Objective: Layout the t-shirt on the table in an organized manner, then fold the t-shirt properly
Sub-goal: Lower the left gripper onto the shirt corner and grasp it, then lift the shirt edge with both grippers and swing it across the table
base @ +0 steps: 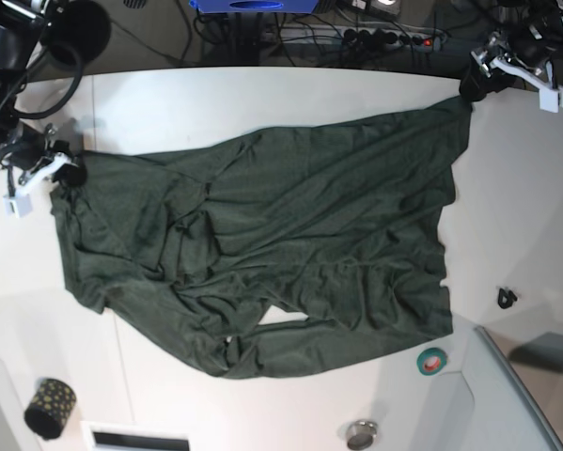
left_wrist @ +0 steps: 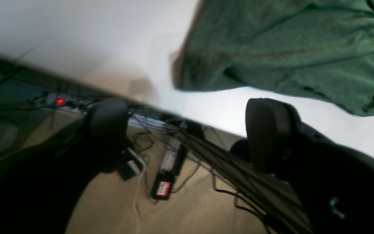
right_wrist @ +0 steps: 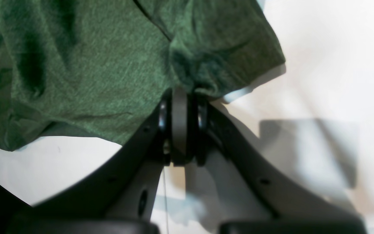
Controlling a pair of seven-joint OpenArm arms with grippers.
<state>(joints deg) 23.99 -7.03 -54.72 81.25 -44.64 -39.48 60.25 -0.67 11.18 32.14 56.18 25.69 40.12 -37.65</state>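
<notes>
On the left of the base view, the right gripper (base: 63, 173) sits at the left corner of the t-shirt (base: 262, 244). In the right wrist view its jaws are squeezed tight together on a pinch of the green cloth (right_wrist: 109, 58). The t-shirt lies spread over the middle of the white table (base: 262, 103), wrinkled and bunchy, with a small gap near its near edge. A little dark cup (base: 50, 407) stands at the near left. A small metal cap (base: 361, 434) and a ring of green tape (base: 432, 359) lie near the near right edge. A tiny black clip (base: 507, 298) lies on the right. At the far right corner of the shirt, the left gripper (left_wrist: 187, 133) is wide apart and holds nothing.
</notes>
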